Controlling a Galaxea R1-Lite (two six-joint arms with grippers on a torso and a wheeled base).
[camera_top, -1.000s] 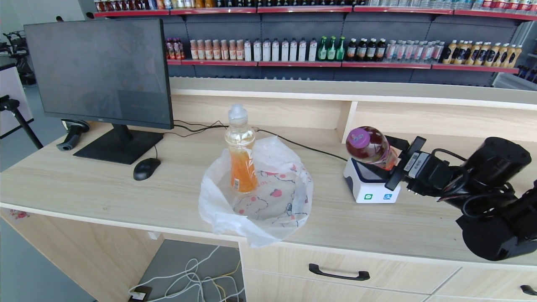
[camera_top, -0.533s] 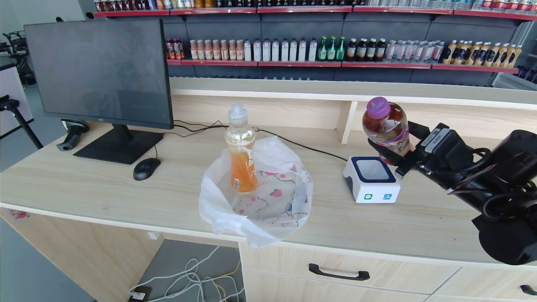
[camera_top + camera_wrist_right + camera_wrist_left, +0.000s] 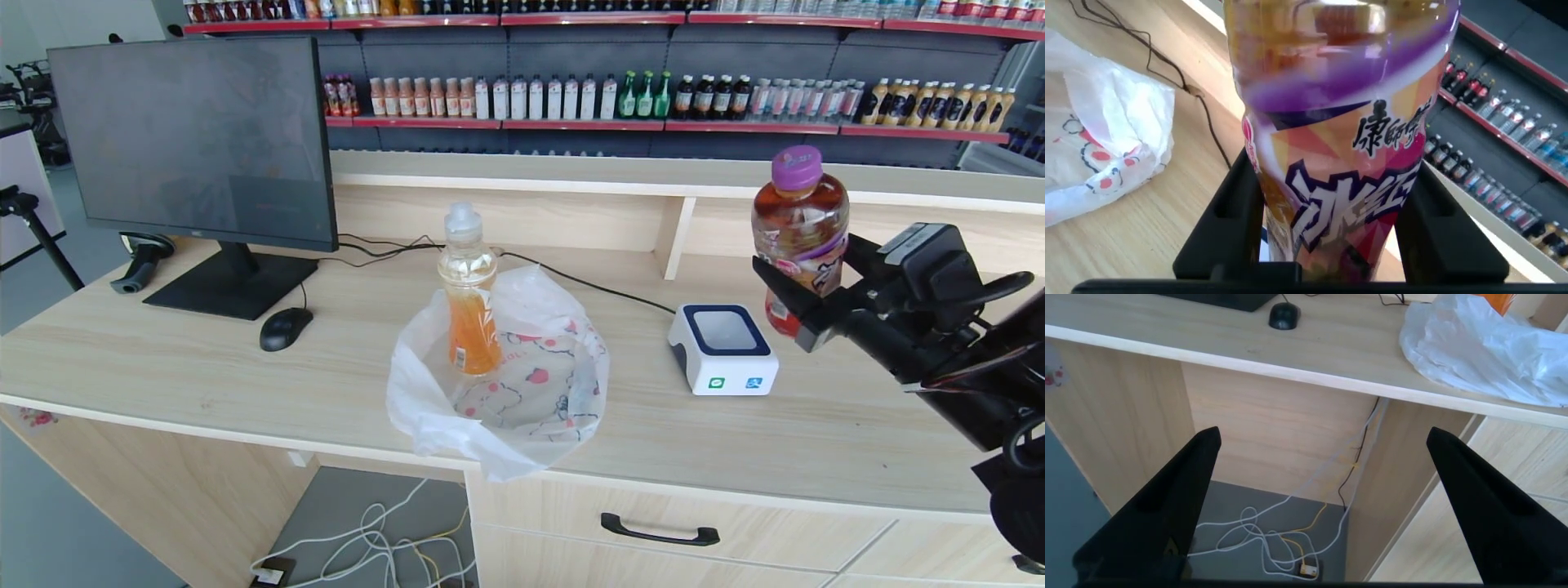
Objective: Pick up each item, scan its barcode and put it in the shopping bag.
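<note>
The right gripper (image 3: 804, 286) has its black fingers (image 3: 777, 280) clamped on the lower body of a tea bottle (image 3: 800, 216) with a purple cap, held upright in the air above the counter (image 3: 204, 359). From the white scanner (image 3: 722, 349) standing on the counter, that bottle is at about 2 o'clock, near it but not touching. At 9 o'clock from the scanner lies the white shopping bag (image 3: 498, 392), its mouth wide, with an orange drink bottle (image 3: 469, 302) standing upright inside. A mouse (image 3: 286, 328) sits at 10 o'clock from the bag, in front of a dark monitor (image 3: 192, 139). The left gripper (image 3: 1323, 434) is held level in front of the counter, higher than its top, its two fingers (image 3: 1167, 506) spread wide with nothing between them.
</note>
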